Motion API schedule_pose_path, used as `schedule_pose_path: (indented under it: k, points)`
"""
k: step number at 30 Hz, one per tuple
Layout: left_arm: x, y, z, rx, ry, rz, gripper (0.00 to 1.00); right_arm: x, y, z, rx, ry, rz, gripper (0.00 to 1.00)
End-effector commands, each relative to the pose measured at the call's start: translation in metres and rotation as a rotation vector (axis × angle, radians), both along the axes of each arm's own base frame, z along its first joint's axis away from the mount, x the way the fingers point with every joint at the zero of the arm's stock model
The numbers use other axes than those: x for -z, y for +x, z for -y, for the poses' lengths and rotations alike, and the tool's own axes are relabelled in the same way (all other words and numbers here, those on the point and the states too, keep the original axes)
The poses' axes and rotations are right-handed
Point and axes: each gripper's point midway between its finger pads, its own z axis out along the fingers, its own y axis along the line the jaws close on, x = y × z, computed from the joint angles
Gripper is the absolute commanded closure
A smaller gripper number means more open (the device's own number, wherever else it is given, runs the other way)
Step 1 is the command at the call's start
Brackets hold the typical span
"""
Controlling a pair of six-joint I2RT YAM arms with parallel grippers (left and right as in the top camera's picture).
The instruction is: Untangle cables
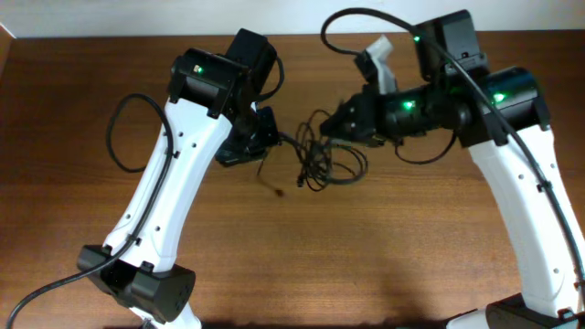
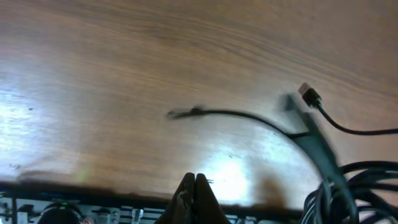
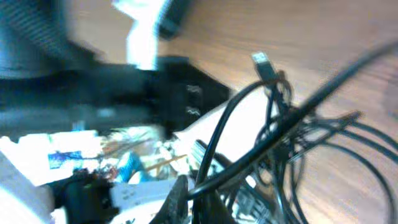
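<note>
Between left end effector (image 2: 194, 186) (pressed together, looks empty) and right end effector (image 3: 189, 198) (pinching a strand): cables (image 1: 322, 163) light, floppy, snag-prone. Best grabbed near plug end (image 2: 309, 94).

Finding: the cables (image 1: 320, 163) are black throughout, and one plug (image 2: 309, 94) up and to the right of the left gripper (image 2: 194, 186) has a silver metal tip. The table (image 1: 384, 260) is warm brown with darker wood-grain streaks and a pale glare patch just ahead of that claw's dark fingers. The left arm (image 1: 174, 183) and right arm (image 1: 526, 196) have white shells, black joints and green lights (image 1: 197, 68); the right gripper (image 3: 186, 199) is black.
</note>
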Motion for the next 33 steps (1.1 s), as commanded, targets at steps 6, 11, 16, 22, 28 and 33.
schedule_pose_path:
  k: [6,11,16,22,28,33]
  points:
    - [-0.005,-0.003,0.033,-0.007,-0.187,-0.043,0.27,0.003,-0.010,-0.003,-0.029,-0.088,0.082,0.96]
    - [-0.017,0.004,0.059,0.097,-0.353,-0.013,0.32,0.004,-0.014,-0.010,-0.051,-0.103,0.096,0.96]
    - [-0.036,0.008,0.049,0.177,-0.556,-0.019,0.31,0.007,-0.011,-0.007,-0.036,-0.126,0.107,0.96]
    - [-0.034,0.004,0.066,0.212,-0.528,-0.005,0.35,-0.008,-0.015,-0.020,-0.086,-0.026,0.121,0.96]
    - [-0.029,0.011,0.078,0.185,-0.508,0.005,0.31,-0.012,-0.020,-0.023,-0.109,0.006,0.108,0.96]
    - [0.000,0.011,0.091,0.210,-0.433,-0.053,0.35,-0.017,-0.024,-0.026,-0.132,0.040,0.099,0.96]
